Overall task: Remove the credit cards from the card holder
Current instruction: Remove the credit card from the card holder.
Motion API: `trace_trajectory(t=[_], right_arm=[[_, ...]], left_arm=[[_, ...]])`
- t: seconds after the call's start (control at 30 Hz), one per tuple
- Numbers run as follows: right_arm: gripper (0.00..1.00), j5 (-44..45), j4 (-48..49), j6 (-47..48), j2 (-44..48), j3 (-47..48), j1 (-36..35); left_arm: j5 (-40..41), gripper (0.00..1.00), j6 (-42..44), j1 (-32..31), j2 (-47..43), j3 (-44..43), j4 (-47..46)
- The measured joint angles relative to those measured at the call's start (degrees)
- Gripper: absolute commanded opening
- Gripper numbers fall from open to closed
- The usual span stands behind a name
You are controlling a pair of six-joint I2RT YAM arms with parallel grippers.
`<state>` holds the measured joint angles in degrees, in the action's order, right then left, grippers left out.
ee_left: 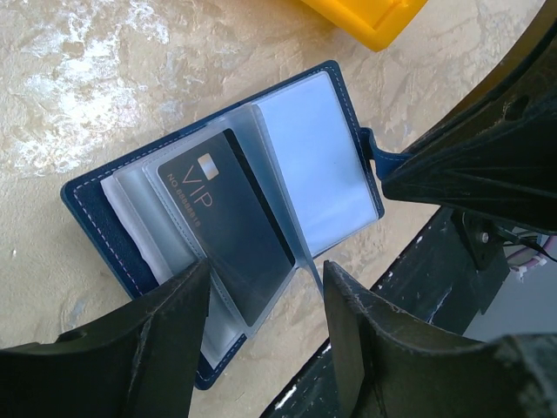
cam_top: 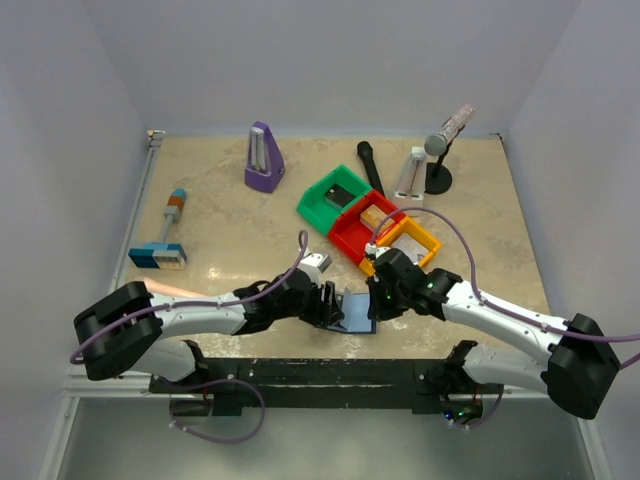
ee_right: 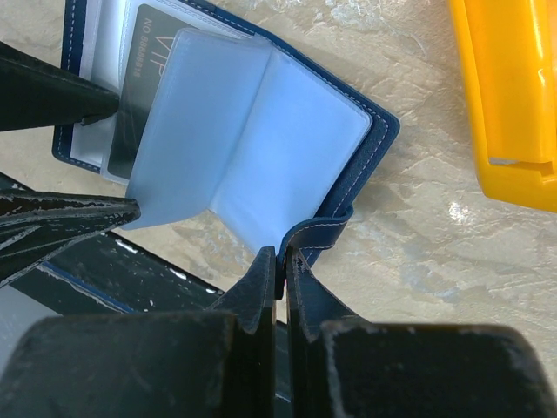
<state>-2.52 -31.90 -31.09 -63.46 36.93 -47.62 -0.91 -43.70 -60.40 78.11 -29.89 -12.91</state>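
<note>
Tabletop (cam_top: 230, 240): card holder (cam_top: 357, 312) crosswise (tab (ee_right: 318, 233) rightward)

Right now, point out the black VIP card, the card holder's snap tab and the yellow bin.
black VIP card (ee_left: 228, 235): left wrist view, middle of its face.
snap tab (ee_right: 318, 232): right wrist view, the curved strap.
yellow bin (ee_right: 509, 87): right wrist view, its side wall.

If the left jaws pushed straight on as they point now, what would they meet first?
Probably the clear sleeve holding the black VIP card in the open card holder; the open jaws straddle its near edge, though depth is unclear.
</note>
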Motion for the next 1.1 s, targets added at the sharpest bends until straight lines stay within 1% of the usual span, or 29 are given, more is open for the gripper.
trace_trajectory(t=[0.27,0.57,0.73,0.9,1.1], right_arm=[[0.00,0.0,0.0,0.0,0.0,-0.1,0.0],[0.00,0.0,-0.1,-0.2,0.0,-0.6,0.0],[0.00,0.0,-0.1,-0.4,0.0,-0.6,0.0],[0.00,0.0,-0.1,-0.4,0.0,-0.6,0.0],[0.00,0.0,-0.2,-0.5,0.2,-0.6,0.0]], left_arm=[[0.0,0.59,0.1,0.0,0.0,-0.3,0.3],[-1.7,0.59,1.6,-0.1,1.8,-4.5,0.3],[-1.6,0.59,1.5,-0.2,1.8,-5.1,0.3],[1.5,0.55,1.2,-0.2,1.3,-4.8,2.3],[7.8,0.53,-1.1,-0.1,-1.8,-2.6,7.9]])
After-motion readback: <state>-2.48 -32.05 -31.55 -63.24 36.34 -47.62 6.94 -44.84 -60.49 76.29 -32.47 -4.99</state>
